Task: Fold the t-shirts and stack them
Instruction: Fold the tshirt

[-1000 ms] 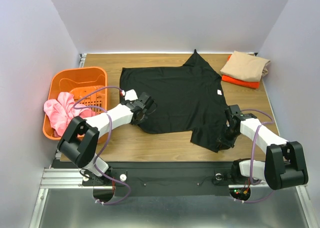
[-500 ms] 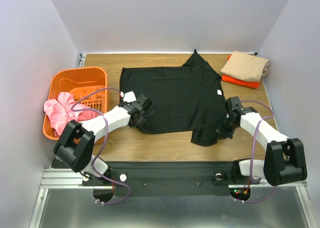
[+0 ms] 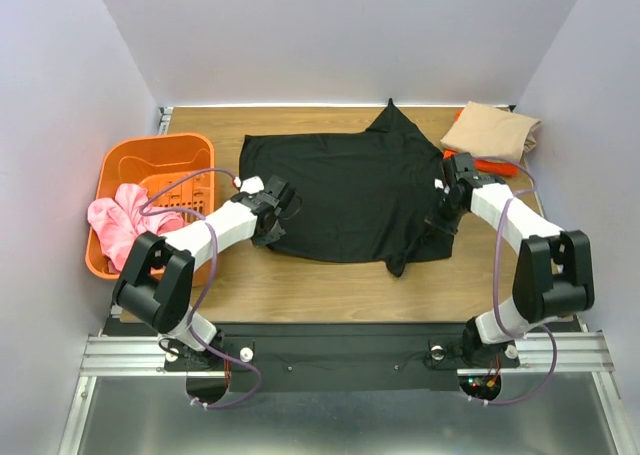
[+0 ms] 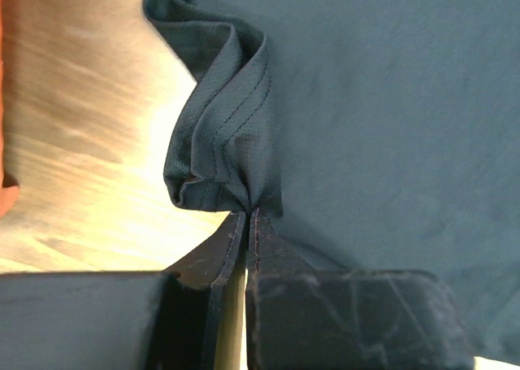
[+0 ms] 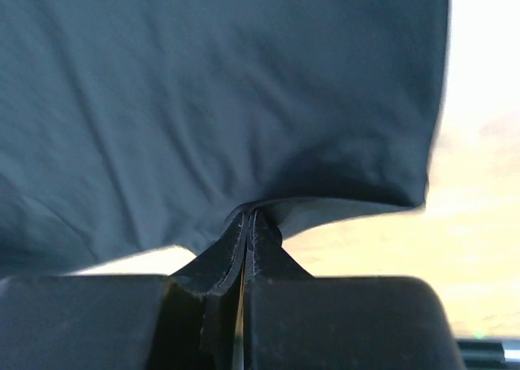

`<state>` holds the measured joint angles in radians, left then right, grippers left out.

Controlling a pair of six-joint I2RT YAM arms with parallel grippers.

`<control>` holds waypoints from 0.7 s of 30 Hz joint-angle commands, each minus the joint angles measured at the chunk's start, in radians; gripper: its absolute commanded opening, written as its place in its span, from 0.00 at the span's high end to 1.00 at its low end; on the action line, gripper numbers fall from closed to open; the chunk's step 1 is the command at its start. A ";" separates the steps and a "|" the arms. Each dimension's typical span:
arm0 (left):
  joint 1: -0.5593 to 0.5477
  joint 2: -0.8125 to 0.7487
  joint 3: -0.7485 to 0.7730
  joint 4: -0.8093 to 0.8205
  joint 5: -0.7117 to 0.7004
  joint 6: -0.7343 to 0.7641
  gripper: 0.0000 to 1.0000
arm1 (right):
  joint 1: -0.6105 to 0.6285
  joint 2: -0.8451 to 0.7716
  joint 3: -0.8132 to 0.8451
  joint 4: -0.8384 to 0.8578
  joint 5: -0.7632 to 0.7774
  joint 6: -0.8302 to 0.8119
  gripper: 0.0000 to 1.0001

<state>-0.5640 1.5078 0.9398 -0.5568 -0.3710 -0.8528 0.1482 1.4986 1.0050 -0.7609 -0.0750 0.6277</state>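
Observation:
The black t-shirt (image 3: 350, 190) lies spread on the table, its near edge lifted and drawn back. My left gripper (image 3: 268, 225) is shut on its hemmed edge (image 4: 223, 154) at the shirt's left near corner. My right gripper (image 3: 437, 218) is shut on the cloth (image 5: 244, 102) at the shirt's right near side, next to the small white neck tag (image 3: 438, 184). A folded tan t-shirt (image 3: 490, 131) lies on a folded bright orange t-shirt (image 3: 490, 163) at the back right.
An orange plastic basket (image 3: 130, 165) stands at the left with pink cloth (image 3: 115, 225) hanging over its left rim. The wooden table (image 3: 300, 280) ends at a black rail in front. Grey walls close in on three sides.
The right gripper has moved away from the near edge toward the back, carrying the shirt's near edge with it. The right arm has swung furthest, up beside the folded stack.

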 commanded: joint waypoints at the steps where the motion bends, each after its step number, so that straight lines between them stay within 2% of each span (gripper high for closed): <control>1: 0.029 0.023 0.071 0.012 0.027 0.044 1.00 | 0.010 0.070 0.124 0.055 0.043 -0.052 1.00; 8: 0.075 0.089 0.154 0.018 0.060 0.092 1.00 | 0.010 0.216 0.346 0.054 0.058 -0.095 1.00; 21: 0.130 0.144 0.241 0.017 0.096 0.138 1.00 | 0.010 0.428 0.636 0.048 0.052 -0.140 1.00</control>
<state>-0.4454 1.6512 1.1225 -0.5293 -0.2707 -0.7464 0.1520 1.8866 1.5555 -0.7334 -0.0334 0.5152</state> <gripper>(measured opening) 0.130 0.012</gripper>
